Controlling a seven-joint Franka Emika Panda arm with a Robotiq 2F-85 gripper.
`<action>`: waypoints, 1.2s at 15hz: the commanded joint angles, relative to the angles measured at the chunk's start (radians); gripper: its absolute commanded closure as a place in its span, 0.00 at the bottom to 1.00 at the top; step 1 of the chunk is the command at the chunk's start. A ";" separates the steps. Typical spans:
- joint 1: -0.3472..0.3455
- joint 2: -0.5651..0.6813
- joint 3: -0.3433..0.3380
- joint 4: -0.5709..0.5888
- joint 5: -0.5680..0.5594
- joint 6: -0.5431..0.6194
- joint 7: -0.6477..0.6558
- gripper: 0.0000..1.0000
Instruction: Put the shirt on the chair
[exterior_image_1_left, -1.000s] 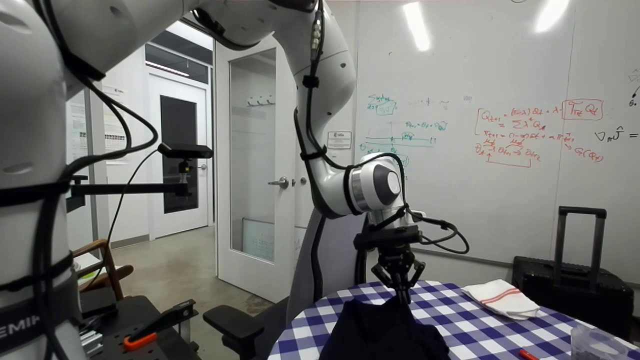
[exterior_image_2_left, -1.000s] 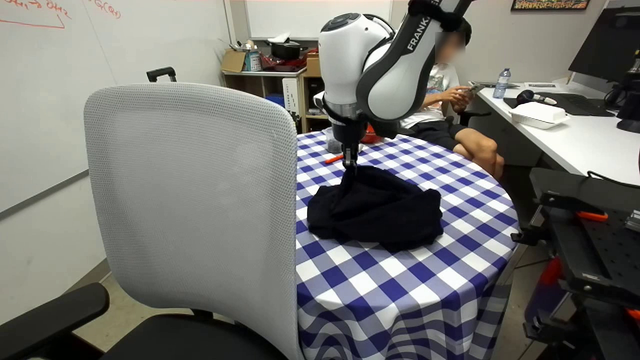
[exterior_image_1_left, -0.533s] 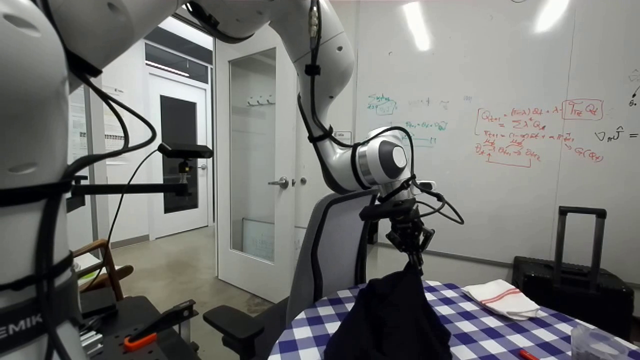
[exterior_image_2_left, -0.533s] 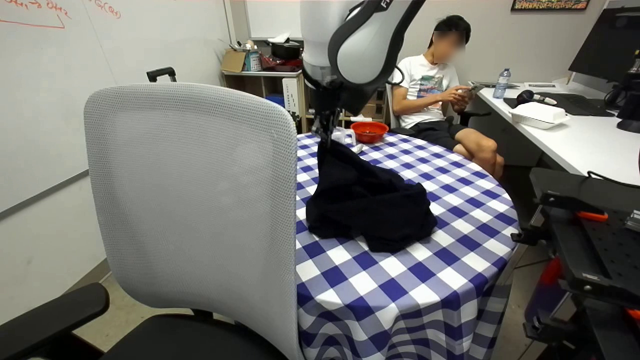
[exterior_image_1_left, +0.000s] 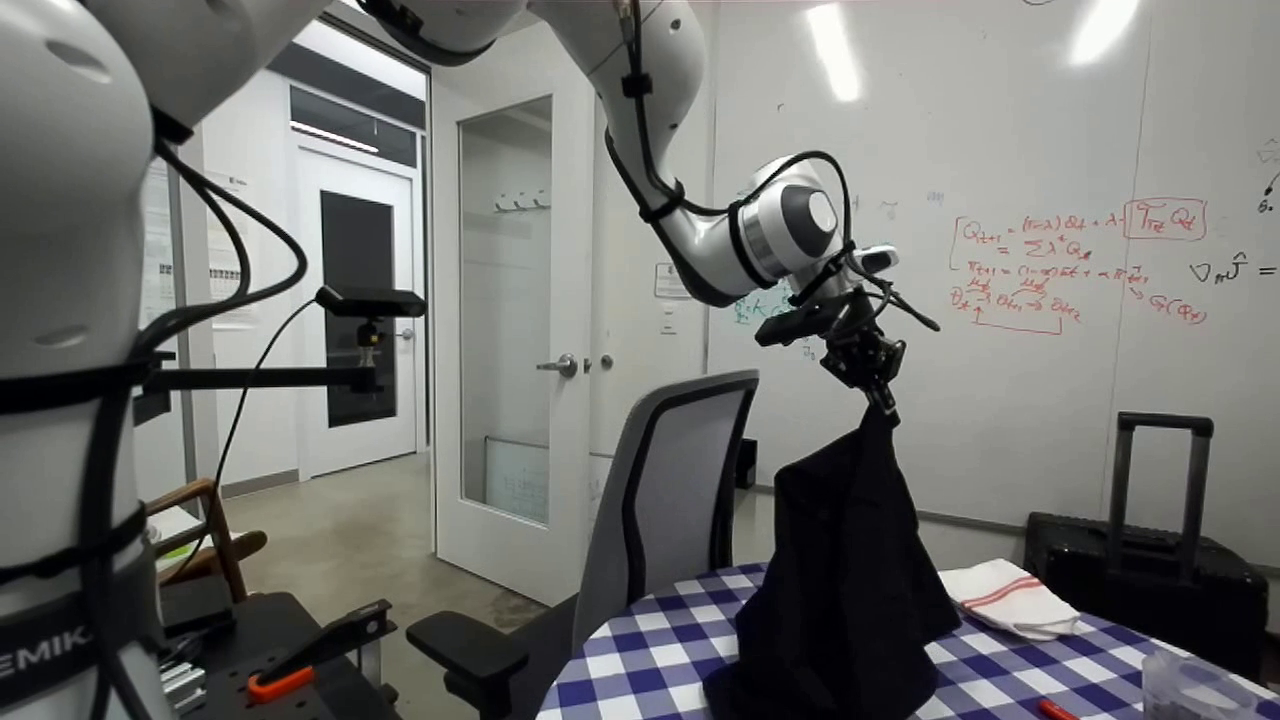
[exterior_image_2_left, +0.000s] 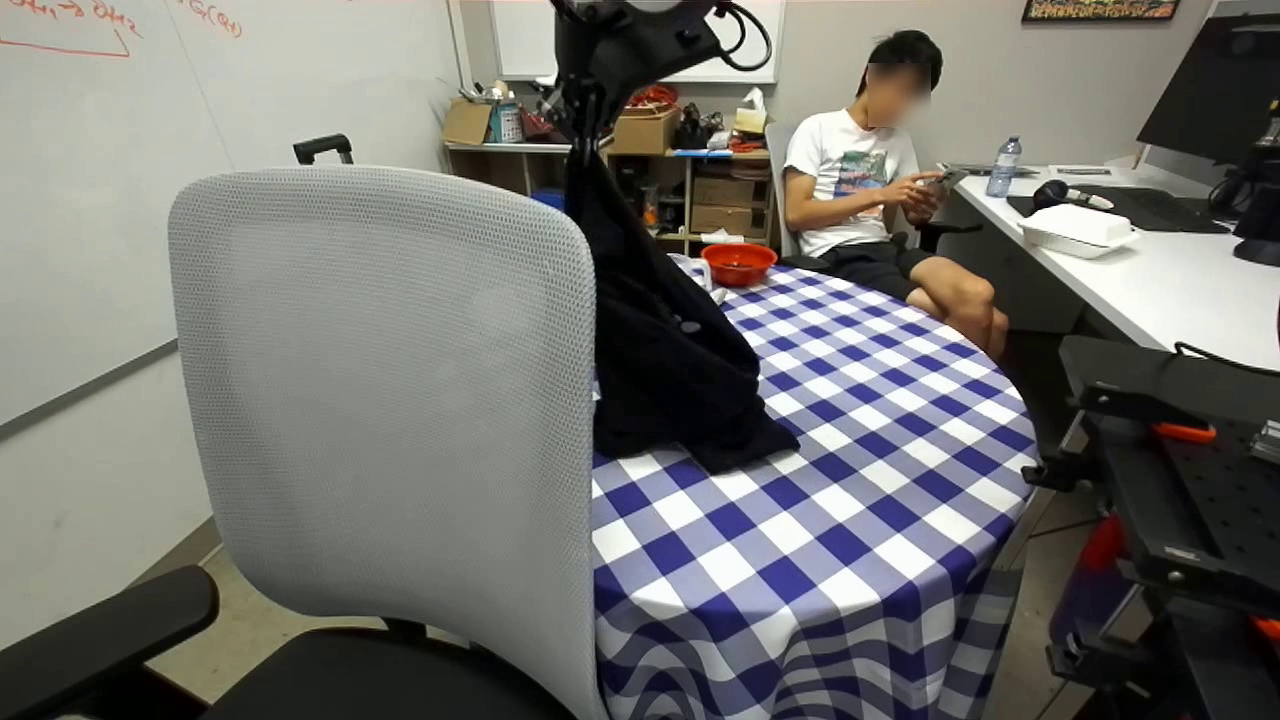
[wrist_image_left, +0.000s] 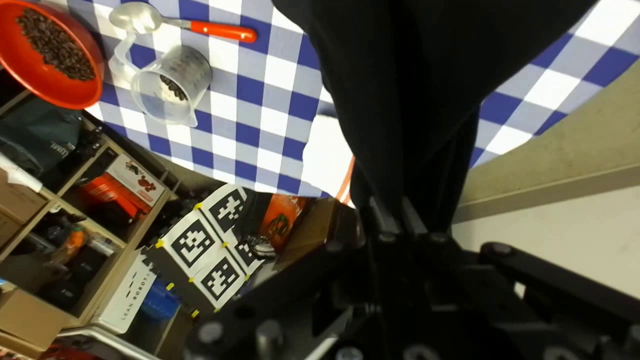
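Shirt hangs from the hand clenched on its top, lower part seemingly on the table, probably held high to clear the chair.

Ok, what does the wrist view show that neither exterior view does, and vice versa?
Only the wrist view shows the sheets with black square patterns. Only the exterior views show the chair, in both, plus a glass-paneled door and a seated person, each in an exterior view. All three share the black shirt, pinched in the gripper, and the checkered tablecloth.
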 joint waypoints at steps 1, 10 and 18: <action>0.033 -0.003 -0.041 0.105 0.004 -0.074 0.098 0.94; 0.095 -0.047 -0.052 0.419 -0.090 -0.266 0.242 0.95; 0.223 0.014 0.002 0.696 -0.132 -0.497 0.197 0.98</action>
